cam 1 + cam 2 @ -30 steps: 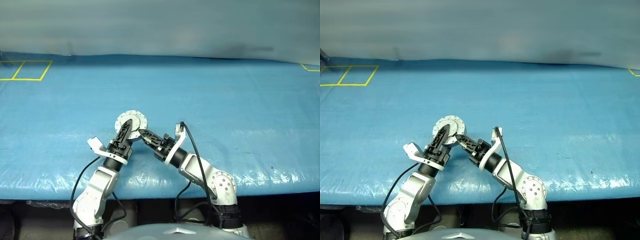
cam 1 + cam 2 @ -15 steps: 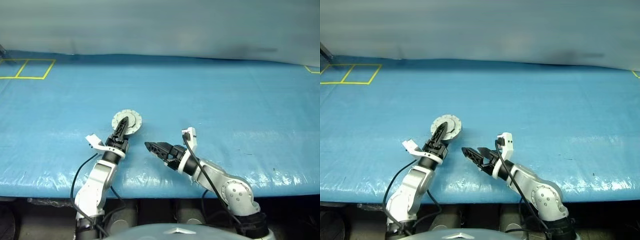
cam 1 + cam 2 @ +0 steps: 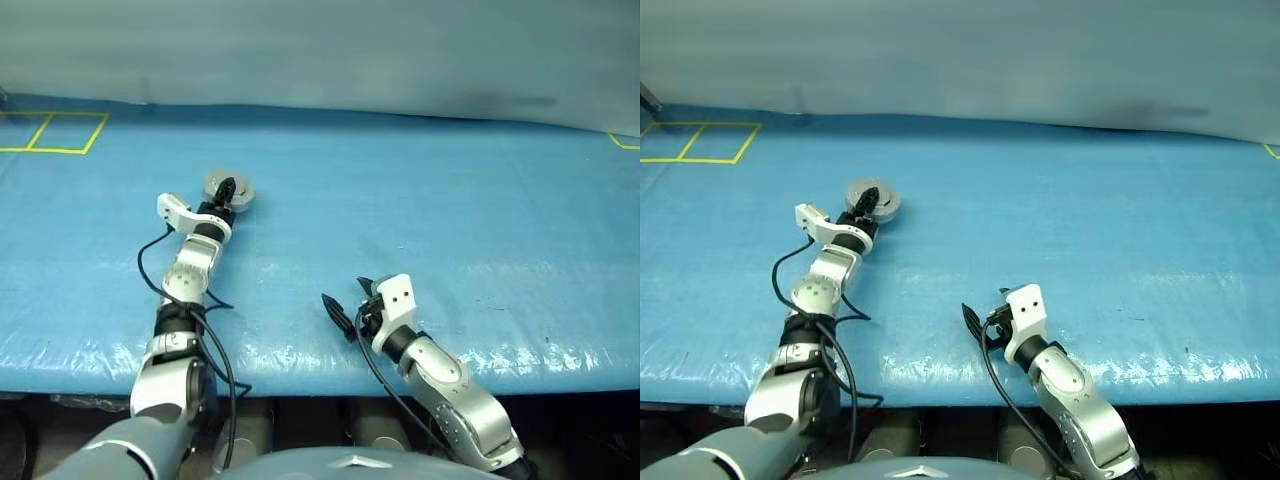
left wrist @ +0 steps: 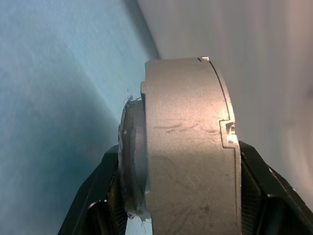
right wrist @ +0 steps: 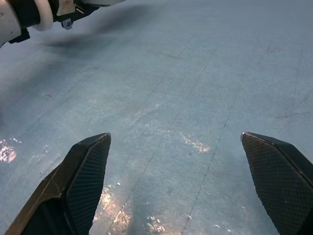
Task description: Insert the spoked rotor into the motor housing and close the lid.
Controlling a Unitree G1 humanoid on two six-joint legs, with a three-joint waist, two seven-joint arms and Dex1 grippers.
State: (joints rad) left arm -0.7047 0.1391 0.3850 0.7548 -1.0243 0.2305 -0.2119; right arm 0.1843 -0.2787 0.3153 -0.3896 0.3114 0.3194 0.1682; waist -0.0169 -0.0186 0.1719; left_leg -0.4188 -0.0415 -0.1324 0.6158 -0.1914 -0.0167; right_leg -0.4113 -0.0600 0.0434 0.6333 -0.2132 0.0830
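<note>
The left gripper [image 3: 226,192] pinches the round silver-grey metal motor housing [image 3: 229,189] at ten o'clock, right gripper [image 3: 341,313] spread; setting it down tilted could pop the lid off

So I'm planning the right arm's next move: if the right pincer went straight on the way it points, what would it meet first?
Probably just the blue table cover: the right pincer is open with nothing between its fingers, aimed low across bare sheet. The left arm sits off to one side of that line.
</note>
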